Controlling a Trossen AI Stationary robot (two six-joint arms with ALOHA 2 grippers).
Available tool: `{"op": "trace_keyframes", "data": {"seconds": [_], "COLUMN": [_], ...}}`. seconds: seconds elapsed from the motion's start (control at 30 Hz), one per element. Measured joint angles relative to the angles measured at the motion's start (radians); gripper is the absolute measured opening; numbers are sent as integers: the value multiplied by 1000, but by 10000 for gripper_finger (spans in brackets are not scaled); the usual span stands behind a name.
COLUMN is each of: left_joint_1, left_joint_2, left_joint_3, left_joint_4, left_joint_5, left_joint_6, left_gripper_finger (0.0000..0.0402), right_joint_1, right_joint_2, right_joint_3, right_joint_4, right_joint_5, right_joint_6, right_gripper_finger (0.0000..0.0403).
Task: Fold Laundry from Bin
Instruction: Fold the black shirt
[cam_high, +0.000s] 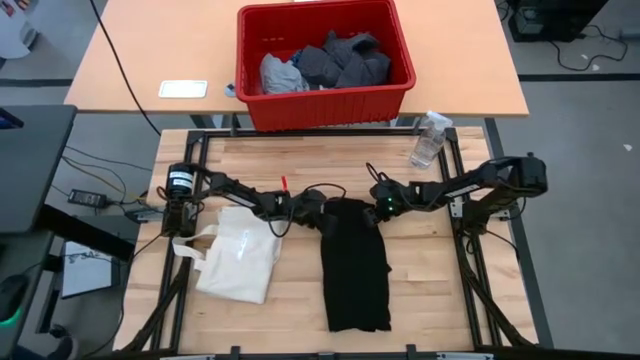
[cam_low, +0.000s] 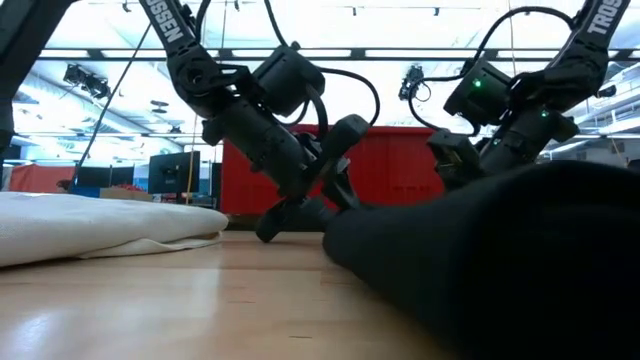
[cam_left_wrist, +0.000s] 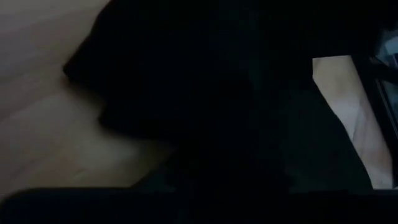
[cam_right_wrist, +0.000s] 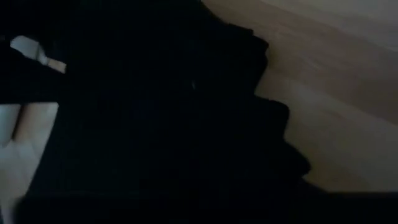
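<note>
A black garment (cam_high: 355, 265) lies flat on the wooden table as a long strip, running from the near edge to the middle. Its far end bunches up between my two grippers. My left gripper (cam_high: 318, 213) is low at the far left corner of that end, and my right gripper (cam_high: 377, 210) is at the far right corner. Both wrist views are filled with the black cloth (cam_left_wrist: 186, 93) (cam_right_wrist: 155, 93). In the low view the garment (cam_low: 500, 270) hides the right gripper's tip. The red bin (cam_high: 325, 105) stands on the far table with grey and blue laundry (cam_high: 325, 62) inside.
A cream tote bag (cam_high: 240, 255) lies flat to the left of the black garment, its handles toward the left arm's base. A clear spray bottle (cam_high: 428, 140) stands at the table's far right corner. A white flat object (cam_high: 183, 89) lies on the far table, left of the bin.
</note>
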Motion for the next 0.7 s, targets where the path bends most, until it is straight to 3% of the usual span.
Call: {"op": "trace_keyframes", "data": {"seconds": [0.07,0.13,0.4,0.5,0.7], "left_joint_1": [5,9,41,59,103], "left_joint_2": [1,1,-61,-147,-358], "left_joint_3": [0,0,-6,-3,-3], "left_joint_4": [2,7,41,37,15], "left_joint_5": [0,0,26,26,-7], "left_joint_6": [21,41,141,215,476], "left_gripper_finger": [54,20,14,14,14], "right_joint_1": [-7,-15,-42,-40,-14], "right_joint_2": [1,1,-83,-168,-377], "right_joint_3": [0,-1,33,58,148], "right_joint_4": [11,27,48,3,-85], "right_joint_5": [-1,-13,-66,-6,187], "right_joint_6": [-29,-59,-134,-181,-442], "right_gripper_finger": [25,21,20,20,20]}}
